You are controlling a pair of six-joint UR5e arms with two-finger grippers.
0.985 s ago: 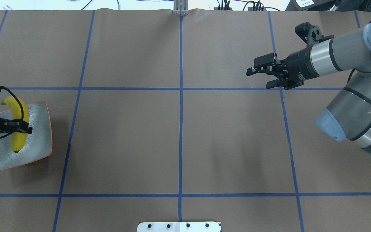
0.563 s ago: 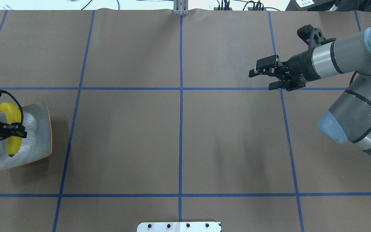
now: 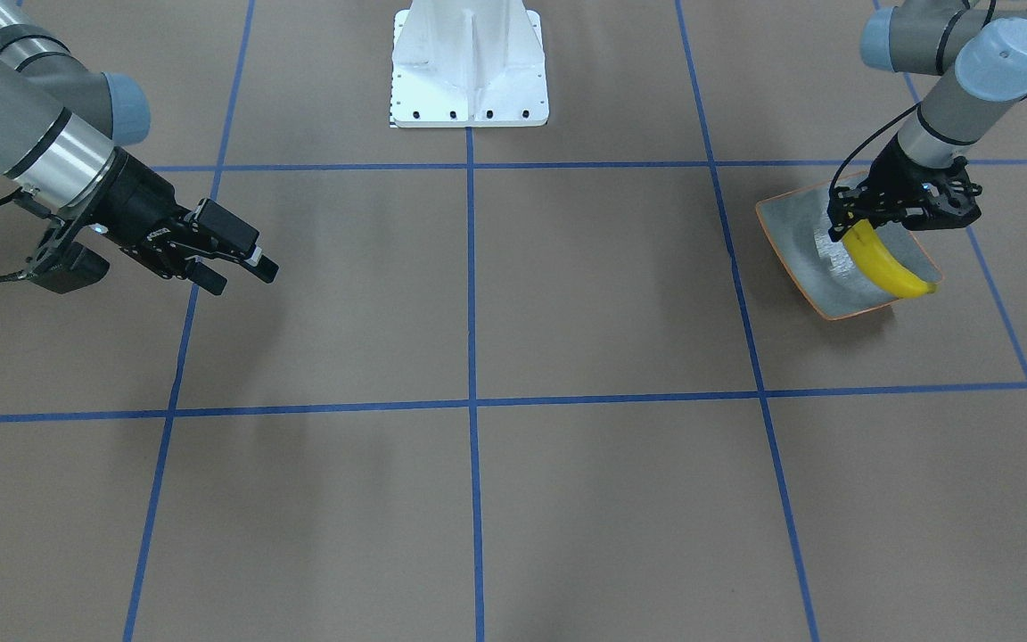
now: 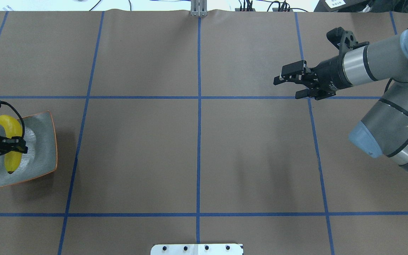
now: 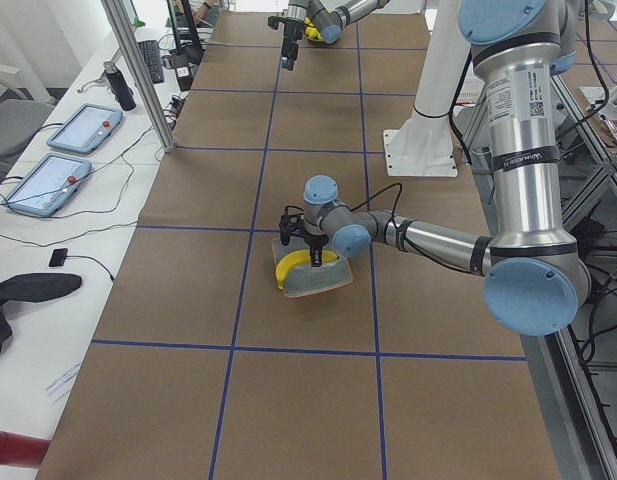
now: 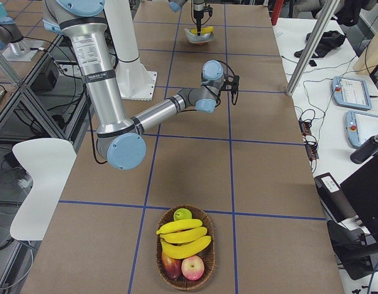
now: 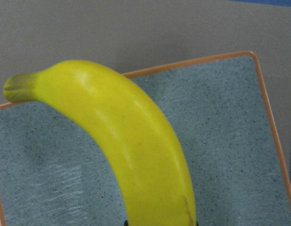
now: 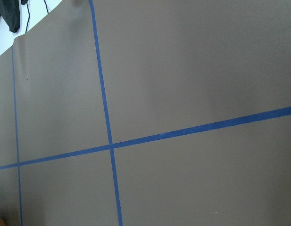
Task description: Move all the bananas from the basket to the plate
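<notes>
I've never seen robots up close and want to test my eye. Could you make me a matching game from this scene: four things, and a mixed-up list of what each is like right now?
Things:
1. left fingers
2. right fingers
3. plate
4. basket

States:
A. holds three bananas and some apples
B. open, holding nothing, above the bare table
C. grey-green with an orange rim, beneath the held banana
D. shut on one banana

Pairs: 1-D, 2-B, 3-C, 4-A.
</notes>
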